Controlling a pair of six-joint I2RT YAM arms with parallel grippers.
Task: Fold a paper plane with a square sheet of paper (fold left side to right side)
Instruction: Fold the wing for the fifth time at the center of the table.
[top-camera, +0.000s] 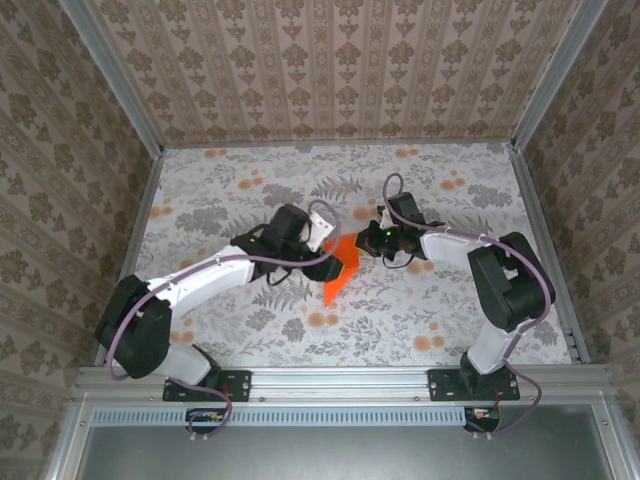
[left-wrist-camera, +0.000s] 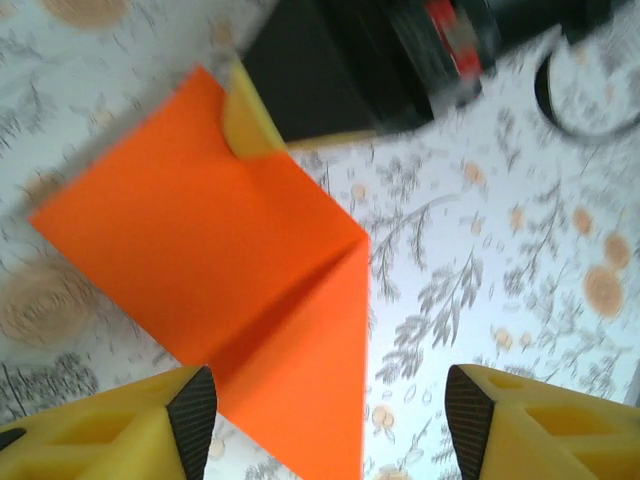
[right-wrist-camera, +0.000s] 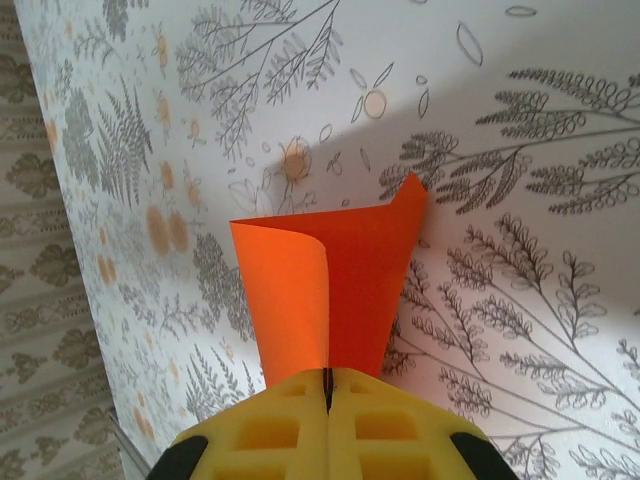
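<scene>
The sheet of paper (top-camera: 337, 268) is found near the middle of the surface (top-camera: 450, 320), between the two arms. It is plain bright orange and has been creased into a smaller, pointed shape. In the top view its long axis runs roughly from far to near, tilted slightly leftward, and the pointed tip is directed toward the near edge of the surface. The broader end is turned toward the far side.

In the left wrist view a wide, flat panel is seen at the upper left. A straight crease runs diagonally across the sheet, and below it a triangular flap narrows to the tip at the bottom of that view. The edges are sharp and the colour is uniform. In the right wrist view the held end is raised off the surface and curled, with one layer rolled over the other and one corner standing up.

The right fingers (right-wrist-camera: 327, 395) are pressed fully together on the far right corner of the sheet, which is pinched between them. The left fingers (top-camera: 322, 265) are spread wide above the tip end. Nothing is held between them, and whether the paper is touched by them cannot be told.

The sheet lies well apart from every edge of the surface and from the patterned walls (top-camera: 330, 70). Bare flowered surface is seen to the left, right, far and near sides of it.
</scene>
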